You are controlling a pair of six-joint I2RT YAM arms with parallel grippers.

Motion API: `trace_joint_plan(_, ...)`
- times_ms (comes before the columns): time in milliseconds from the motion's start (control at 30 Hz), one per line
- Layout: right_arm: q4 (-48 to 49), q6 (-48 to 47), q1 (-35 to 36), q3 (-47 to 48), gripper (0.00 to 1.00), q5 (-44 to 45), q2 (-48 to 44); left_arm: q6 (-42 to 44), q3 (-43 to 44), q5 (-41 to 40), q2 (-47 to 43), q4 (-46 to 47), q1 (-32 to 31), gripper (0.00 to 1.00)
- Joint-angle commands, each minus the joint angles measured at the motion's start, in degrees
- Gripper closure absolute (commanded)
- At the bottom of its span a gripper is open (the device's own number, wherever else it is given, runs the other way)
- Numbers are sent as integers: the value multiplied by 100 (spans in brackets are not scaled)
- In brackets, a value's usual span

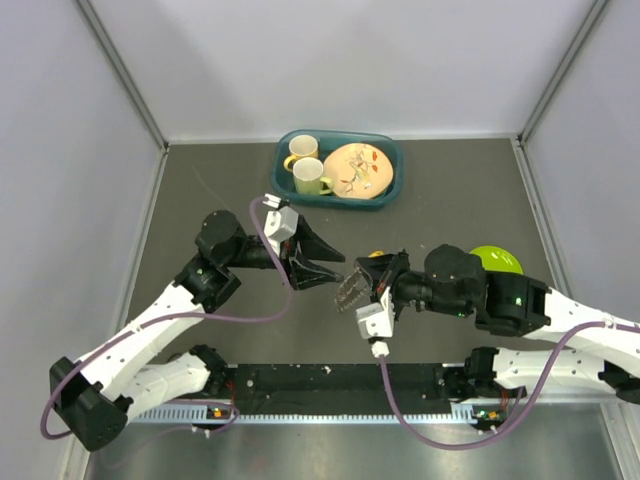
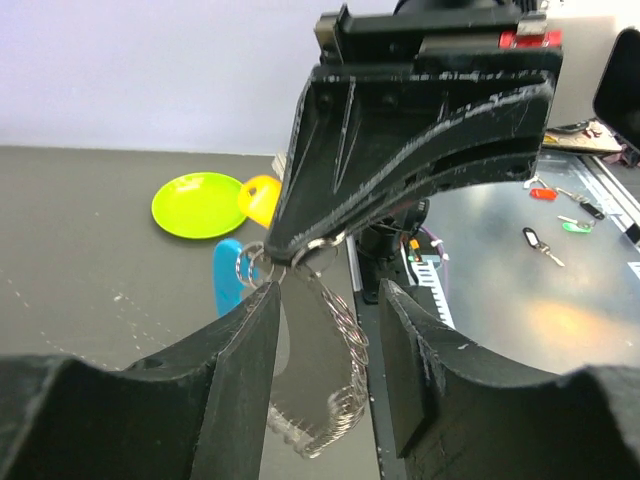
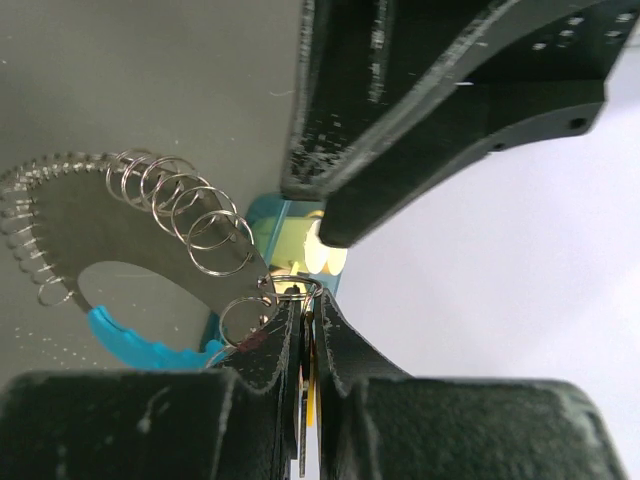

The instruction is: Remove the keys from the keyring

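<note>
The keys (image 1: 352, 288) hang in the air between my two grippers above the middle of the table. My right gripper (image 3: 310, 305) is shut on a thin key with an orange-yellow head (image 2: 260, 197), just below the thin wire keyring (image 3: 300, 288). A loop of coiled wire hangs from my right gripper, beside a teal key head (image 2: 228, 275). My left gripper (image 2: 330, 300) is open, and the loop hangs just ahead of its fingertips. In the top view, the left gripper (image 1: 335, 270) meets the right gripper (image 1: 352, 292) tip to tip.
A blue tray (image 1: 394, 160) at the back holds two mugs and a patterned plate. A lime-green plate (image 1: 497, 258) lies by my right arm. Loose tagged keys (image 2: 545, 245) lie on the metal surface beyond the table's near edge.
</note>
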Motion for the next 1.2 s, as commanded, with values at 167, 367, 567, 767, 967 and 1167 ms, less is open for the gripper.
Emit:
trace_joint_plan(167, 97, -8, 31, 304, 100, -288, 26, 596, 691, 523, 452, -443, 14, 51)
trace_joint_plan(367, 97, -52, 40, 357, 100, -306, 96, 342, 648, 637, 619, -250, 5, 53)
trace_joint_plan(567, 97, -96, 31, 375, 100, -288, 131, 78, 630, 795, 786, -109, 5, 57)
trace_joint_plan(767, 97, -105, 31, 383, 100, -218, 140, -141, 525, 988, 891, 118, 5, 58)
trace_joint_plan(967, 97, -105, 31, 384, 100, -192, 175, -1081, 227, 1367, 988, 1295, 5, 61)
trace_joint_plan(1167, 106, -53, 40, 375, 100, -165, 184, -1838, 6, 1516, 1015, 2290, -4, 65)
